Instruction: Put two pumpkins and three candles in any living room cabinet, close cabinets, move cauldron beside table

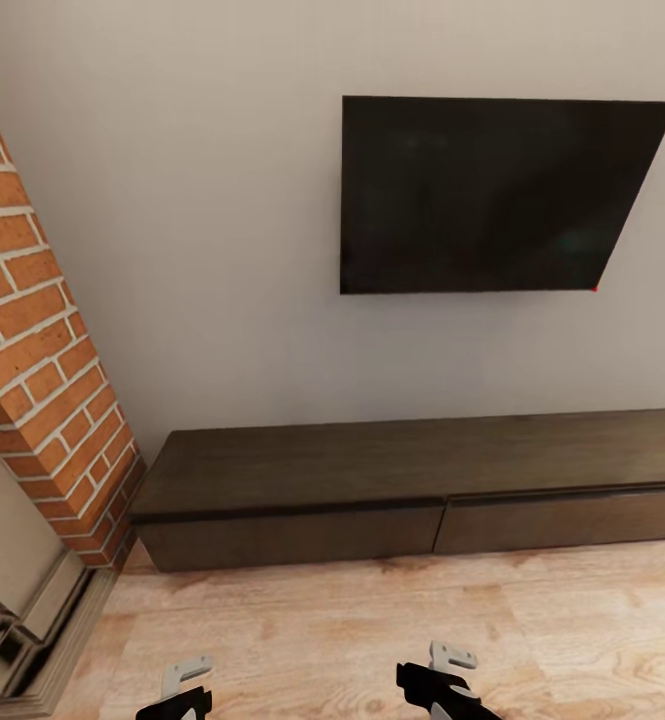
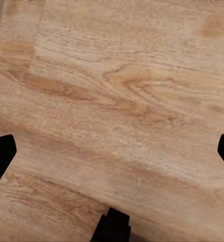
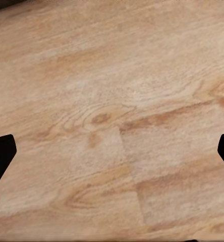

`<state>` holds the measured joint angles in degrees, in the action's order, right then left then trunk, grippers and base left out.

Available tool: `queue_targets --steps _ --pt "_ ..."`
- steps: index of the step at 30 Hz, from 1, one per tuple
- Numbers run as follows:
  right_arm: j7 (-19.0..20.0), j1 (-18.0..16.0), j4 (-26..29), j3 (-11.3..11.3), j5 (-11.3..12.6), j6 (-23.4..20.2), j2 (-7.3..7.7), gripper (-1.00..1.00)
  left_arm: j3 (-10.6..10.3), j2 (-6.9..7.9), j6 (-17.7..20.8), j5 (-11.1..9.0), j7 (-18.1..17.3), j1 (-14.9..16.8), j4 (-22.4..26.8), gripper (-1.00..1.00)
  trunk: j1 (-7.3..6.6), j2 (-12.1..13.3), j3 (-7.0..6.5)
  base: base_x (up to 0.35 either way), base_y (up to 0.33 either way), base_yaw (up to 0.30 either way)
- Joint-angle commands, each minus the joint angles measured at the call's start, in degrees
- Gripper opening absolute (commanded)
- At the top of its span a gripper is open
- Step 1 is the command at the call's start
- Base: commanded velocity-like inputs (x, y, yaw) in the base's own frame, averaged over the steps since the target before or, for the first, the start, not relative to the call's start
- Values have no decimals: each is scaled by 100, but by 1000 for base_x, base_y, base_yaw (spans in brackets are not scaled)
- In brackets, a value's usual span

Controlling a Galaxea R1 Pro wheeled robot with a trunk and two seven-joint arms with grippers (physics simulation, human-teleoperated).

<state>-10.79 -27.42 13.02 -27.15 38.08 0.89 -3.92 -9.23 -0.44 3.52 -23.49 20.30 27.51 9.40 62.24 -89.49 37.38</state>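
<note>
The cabinet (image 1: 412, 480) is dark brown wood. The floor (image 1: 372, 630) is light tan with wavy grain. The wall (image 1: 222, 200) is grey, the television (image 1: 492, 190) black, the bricks (image 1: 42, 340) orange-red.

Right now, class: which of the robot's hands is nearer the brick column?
Left. The left hand sits low in the head view, closer to the brick column at the left; the right hand lies farther across the wood floor.

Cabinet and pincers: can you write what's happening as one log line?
cabinet: both drawers shut | left pincer: open, empty, over floor | right pincer: open, empty
</note>
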Motion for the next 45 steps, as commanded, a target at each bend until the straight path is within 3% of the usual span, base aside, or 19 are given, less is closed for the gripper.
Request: queue_targets --steps 1,24,29,34,39,45 --pt "-1 0 1 0 -1 1 -1 100 2 0 0 0 0 0 0 100 -23 42 -19 0 0 0" --pt "1 16 -17 7 4 50 4 100 0 -19 0 2 0 -11 -9 100 -528 964 -431 0 0 0" --pt "-1 127 -303 21 31 70 19 100 0 5 -3 -2 0 -58 -18 100 -638 1165 -521 0 0 0" --pt "-2 168 -610 39 51 153 76 100 -4 11 -360 21 0 -416 -106 100 -747 1365 -611 0 0 0" --pt "5 418 -828 42 55 526 87 100 -5 104 -880 261 7 -732 -446 100 -857 1566 -701 0 0 0" --pt "7 778 -868 51 59 709 150 100 0 162 -1055 343 9 -1003 -562 100 -989 1806 -808 0 0 0"
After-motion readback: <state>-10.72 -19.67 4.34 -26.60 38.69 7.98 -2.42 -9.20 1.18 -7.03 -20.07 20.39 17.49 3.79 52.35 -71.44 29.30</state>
